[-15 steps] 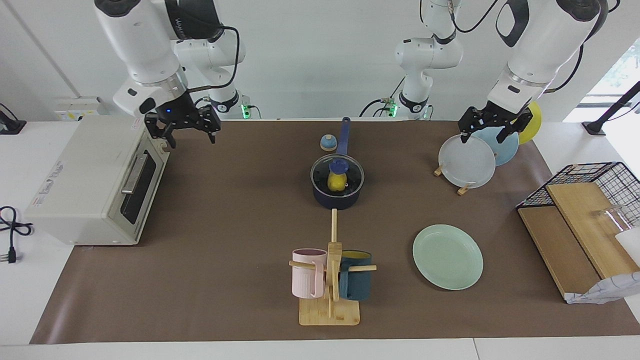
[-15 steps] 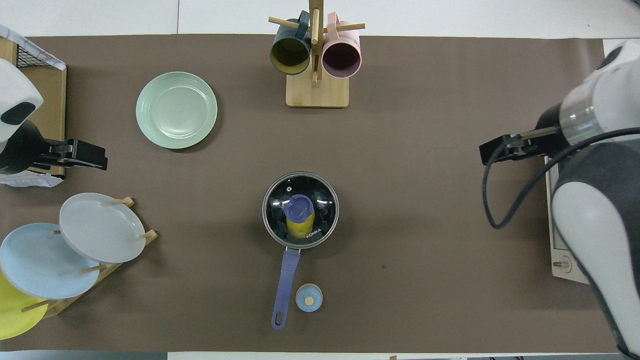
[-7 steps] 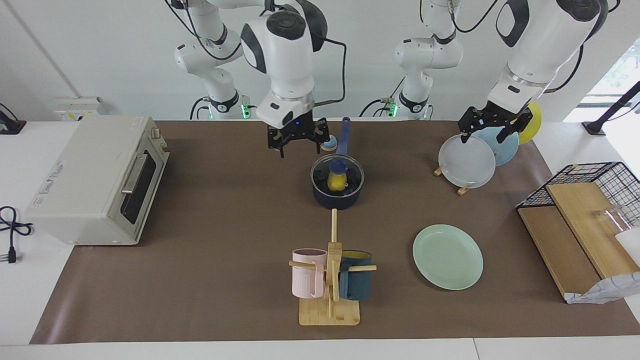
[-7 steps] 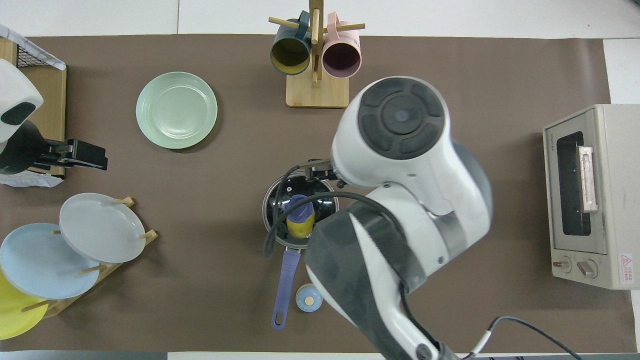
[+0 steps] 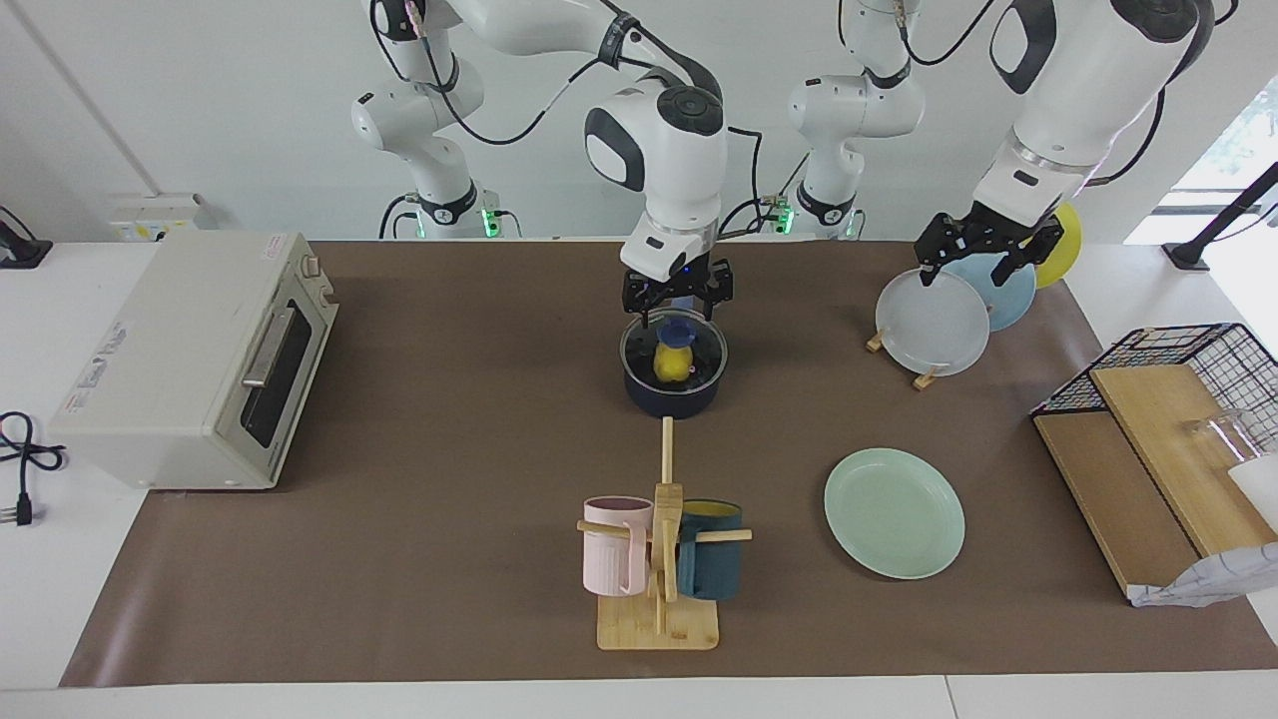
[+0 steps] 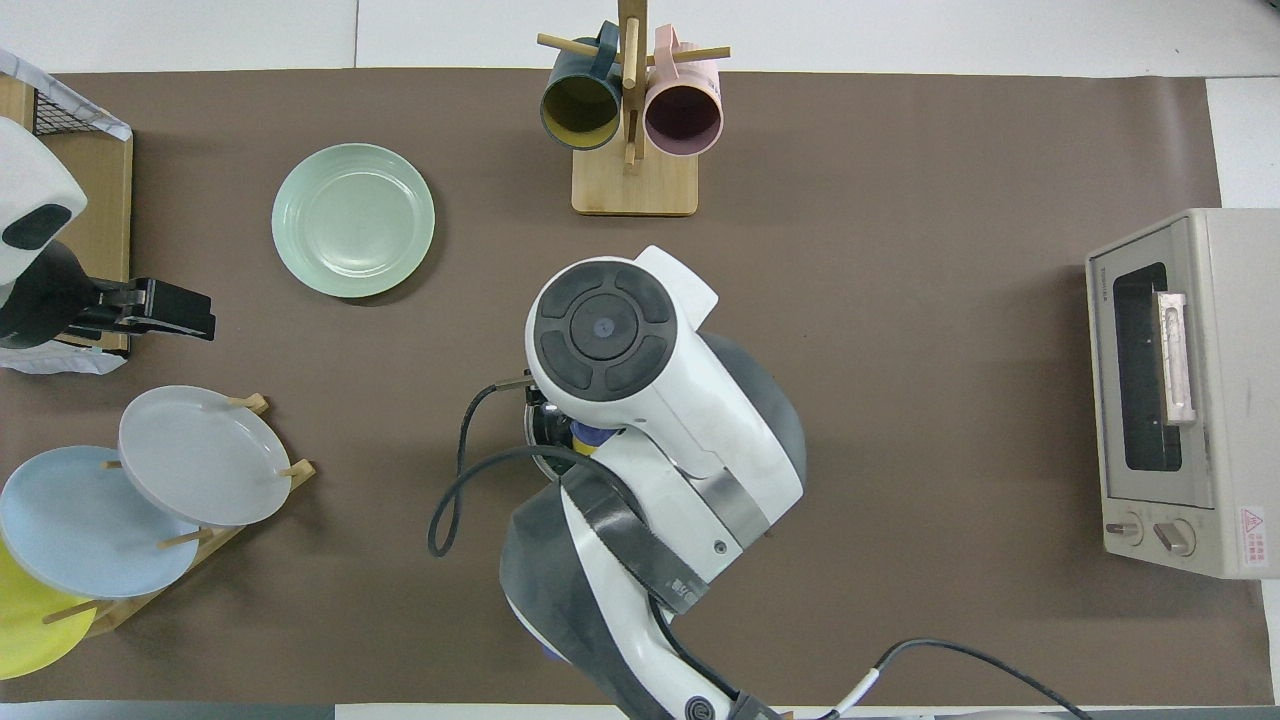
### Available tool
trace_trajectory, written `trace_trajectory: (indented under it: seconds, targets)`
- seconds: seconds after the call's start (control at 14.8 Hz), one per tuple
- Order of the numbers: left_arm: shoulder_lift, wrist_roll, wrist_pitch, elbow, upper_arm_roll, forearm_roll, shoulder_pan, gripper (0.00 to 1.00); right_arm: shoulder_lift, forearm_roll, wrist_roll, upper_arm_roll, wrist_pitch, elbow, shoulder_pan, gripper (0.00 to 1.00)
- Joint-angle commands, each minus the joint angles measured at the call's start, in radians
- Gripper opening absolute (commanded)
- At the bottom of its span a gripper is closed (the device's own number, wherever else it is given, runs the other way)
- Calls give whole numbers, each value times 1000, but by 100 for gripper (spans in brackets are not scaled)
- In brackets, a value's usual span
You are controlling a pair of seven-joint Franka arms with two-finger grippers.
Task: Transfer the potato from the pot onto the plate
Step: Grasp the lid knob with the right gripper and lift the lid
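Over mid-bench, the right gripper (image 5: pixel 677 305) hangs fingers apart just above the lid knob (image 5: pixel 676 331): the glass lid keeps the potato (image 5: pixel 673 365) shut in the pot (image 5: pixel 673 384). Toward the front edge lies the plate (image 5: pixel 895 511), bare. Over the plate rack (image 5: pixel 934 325), the left gripper (image 5: pixel 989 258) waits, open.

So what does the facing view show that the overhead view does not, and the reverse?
Only the facing view shows the potato in the pot under a glass lid, and the right gripper, fingers apart, over the lid's knob. Only the overhead view shows how the right arm covers nearly the whole pot. Both show the empty green plate, the toaster oven and the left gripper waiting over the plate rack.
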Motion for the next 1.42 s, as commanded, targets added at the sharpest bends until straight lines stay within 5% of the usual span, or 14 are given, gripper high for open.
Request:
trace_trajectory:
  seconds: [0.0,0.34,0.61,1.15,1.36]
  targets:
    - [-18,-6,36,-21,-7,1,7,100,-38,-32,17,-5,55,-97,19,100]
    - [-18,-6,36,-21,-7,1,8,100,-65,-32,8,-4,172,-197,16,99]
    - [-18,-7,35,-20,-7,1,8,100,-67,-32,7,-4,191,-202,18,86]
    - [-18,-3,35,-21,-7,1,7,100,-70,-32,5,-5,250,-231,19,86]
    - [-18,-3,35,-21,-7,1,5,100,-70,-32,5,-4,250,-230,19,70]
